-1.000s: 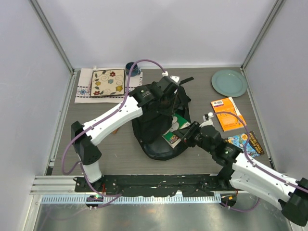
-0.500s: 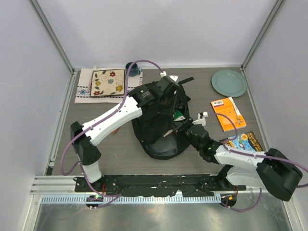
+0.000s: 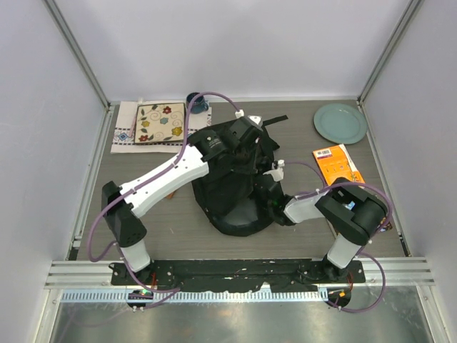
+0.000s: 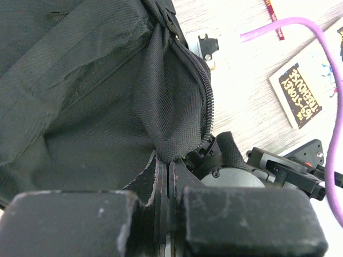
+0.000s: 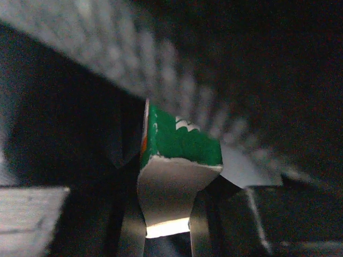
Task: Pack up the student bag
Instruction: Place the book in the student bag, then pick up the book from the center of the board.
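On the middle of the table lies the student bag, black, soft and round, with a bumpy zip along its mouth. The left claw is pressed tight on a fold of the floppy cloth, holding the mouth up. The right claw is deep inside, pinching a thick green and white box by its sides. That box may tear or slide out. If the woven cloth slips free, the mouth may drop and trap the box on the zip teeth.
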Controlling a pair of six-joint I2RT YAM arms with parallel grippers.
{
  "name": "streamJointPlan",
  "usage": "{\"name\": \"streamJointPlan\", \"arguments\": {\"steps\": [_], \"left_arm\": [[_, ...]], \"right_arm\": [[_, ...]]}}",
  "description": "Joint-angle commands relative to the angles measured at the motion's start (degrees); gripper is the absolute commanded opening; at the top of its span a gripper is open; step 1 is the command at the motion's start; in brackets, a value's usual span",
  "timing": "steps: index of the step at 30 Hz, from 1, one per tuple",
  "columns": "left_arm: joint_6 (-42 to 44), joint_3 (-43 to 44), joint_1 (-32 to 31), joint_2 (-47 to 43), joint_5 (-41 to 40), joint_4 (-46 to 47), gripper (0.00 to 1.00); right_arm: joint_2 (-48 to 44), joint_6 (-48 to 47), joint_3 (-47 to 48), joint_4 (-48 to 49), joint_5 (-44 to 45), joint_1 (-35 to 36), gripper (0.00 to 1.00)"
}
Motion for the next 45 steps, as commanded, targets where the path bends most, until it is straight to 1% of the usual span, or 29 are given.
{"name": "streamJointPlan", "arguments": {"steps": [1,2,3,4,7,10,14,17,18,19,20,22,24,25,26,27,30,31,32,34,35,36,37,38,39,41,42,43,45], "left_arm": [[-0.76,-2.36,0.78,-5.65,0.15,5.40,0.00],[-0.76,-3.67,1.39,-5.92,0.07,5.67,0.00],[-0.76,-4.38,1.74,-6.18,0.15,5.84,0.00],[-0.67,-4.99,2.36,-6.62,0.07,6.19,0.00],[-1.02,-8.07,3.59,-7.67,-0.02,7.60,0.00],[-1.37,-10.71,4.38,-8.03,0.15,9.27,0.00],[-1.64,-12.90,4.91,-7.50,-0.02,10.15,0.00],[-2.08,-13.87,5.26,-7.15,-0.11,10.85,0.00],[-2.08,-14.05,5.35,-7.15,-0.02,10.77,0.00],[-1.99,-14.14,5.26,-7.24,0.06,10.77,0.00],[-1.82,-14.66,5.35,-7.41,0.15,10.59,0.01],[-0.94,-16.41,5.35,-7.85,0.42,10.85,0.29],[-0.41,-17.56,5.35,-9.16,2.60,11.99,0.60],[-0.06,-19.05,5.18,-9.78,3.74,13.39,0.68],[-0.14,-19.76,5.00,-10.57,4.63,17.23,0.76],[-0.23,-20.20,4.48,-11.97,6.11,18.92,0.99],[-0.76,-19.51,3.68,-12.60,7.96,25.25,1.00],[-0.85,-18.02,3.59,-11.99,8.84,26.49,1.00],[-0.93,-16.70,3.51,-11.11,9.20,27.19,1.00],[-0.59,-11.45,3.24,-7.70,10.08,26.50,1.00],[-0.23,-9.85,3.07,-6.63,10.17,25.63,1.00],[-0.06,-8.18,2.80,-5.49,10.35,25.36,1.00],[0.03,-5.73,2.71,-3.65,11.13,25.27,1.00],[0.12,-4.66,2.63,-2.50,11.66,25.70,1.00],[0.21,-3.60,2.54,-1.53,12.10,26.23,0.99],[-0.23,-0.88,2.54,2.86,13.51,28.85,1.00],[-1.19,0.35,2.54,4.52,14.47,30.00,1.00],[-1.63,2.80,2.54,6.72,15.87,31.41,1.00],[-3.65,6.49,2.54,13.48,18.86,33.70,1.00]], "right_arm": [[-1.16,1.08,-0.76,6.69,-0.09,0.45,0.45],[-2.48,0.99,-1.90,3.90,0.26,0.45,0.60],[-4.32,0.04,-4.35,1.96,0.61,0.45,0.67],[-7.99,-0.41,-5.24,-0.24,0.44,0.45,0.84],[-17.30,-3.75,-7.27,-14.09,-1.31,0.54,0.85],[-23.65,-6.28,-8.15,-23.34,-2.81,0.72,0.85],[-38.12,-7.62,-10.60,-33.03,-2.64,1.07,0.86],[-46.50,-7.62,-10.00,-45.75,0.17,1.24,0.86],[-52.01,-7.45,-9.56,-50.05,2.70,1.24,0.86],[-55.28,-6.83,-9.12,-58.80,4.90,1.24,0.86],[-58.36,-6.22,-7.98,-63.23,6.84,1.33,0.86],[-66.71,-5.95,-6.23,-75.42,14.97,1.16,0.86],[-72.16,-6.91,-2.63,-81.01,20.80,1.07,0.86],[-72.71,-8.05,-1.13,-83.38,24.92,1.07,0.86],[-72.37,-11.54,1.67,-84.01,26.96,0.89,0.86],[-71.32,-13.49,3.17,-84.19,28.64,0.89,0.86],[-61.06,-22.08,10.99,-85.51,35.58,-0.33,0.88],[-54.07,-24.21,13.62,-86.91,36.90,-1.73,0.91],[-51.47,-26.49,18.35,-87.01,36.05,-3.83,0.92],[-47.25,-35.97,21.72,-82.22,28.00,-17.16,0.93],[-44.62,-38.79,22.78,-80.09,16.55,-22.61,0.93],[-43.55,-40.04,22.96,-78.50,11.91,-34.93,0.93],[-42.58,-41.53,22.88,-75.44,7.08,-40.53,0.93],[-39.70,-42.24,23.31,-74.36,-3.15,-47.29,0.93],[-38.28,-42.34,23.75,-73.40,-6.29,-55.80,0.93],[-34.24,-42.77,24.89,-70.15,-11.84,-62.01,0.93],[-28.91,-42.95,25.85,-69.70,-17.35,-64.30,0.93],[-26.34,-43.04,27.17,-69.96,-18.27,-68.06,0.93],[-19.15,-44.88,30.16,-69.61,-21.87,-70.03,0.92]]}}
